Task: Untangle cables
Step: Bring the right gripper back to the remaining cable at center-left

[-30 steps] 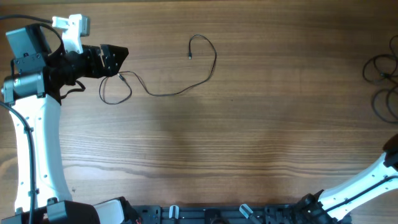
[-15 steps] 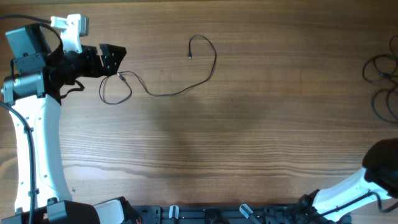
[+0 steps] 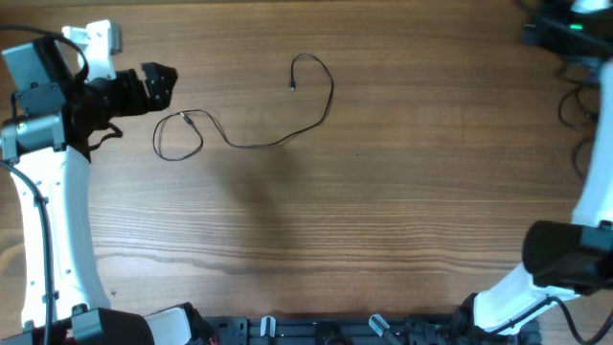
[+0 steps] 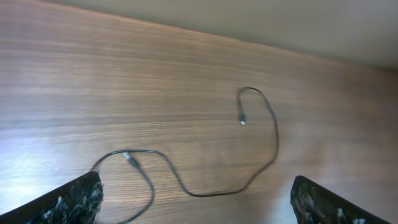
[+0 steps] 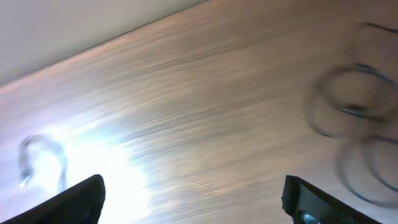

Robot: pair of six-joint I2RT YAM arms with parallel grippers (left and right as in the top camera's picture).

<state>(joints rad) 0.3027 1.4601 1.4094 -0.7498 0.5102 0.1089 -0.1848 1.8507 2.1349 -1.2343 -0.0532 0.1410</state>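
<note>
The left gripper hangs just up and left of the single cable, beside its small looped end. Its fingers stand wide apart with nothing between them. That cable lies loose on the table: from the loop it runs rightward, away from the left gripper, then hooks up and back to a small plug, so its long axis runs left to right. Far to the right of that cable, at the table's edge, sit the other cables in overlapping loops, blurred in the right wrist view. The right gripper is above and just left of them, fingers spread and empty. It is by far the nearer one, but it is moving leftward, toward the single cable
</note>
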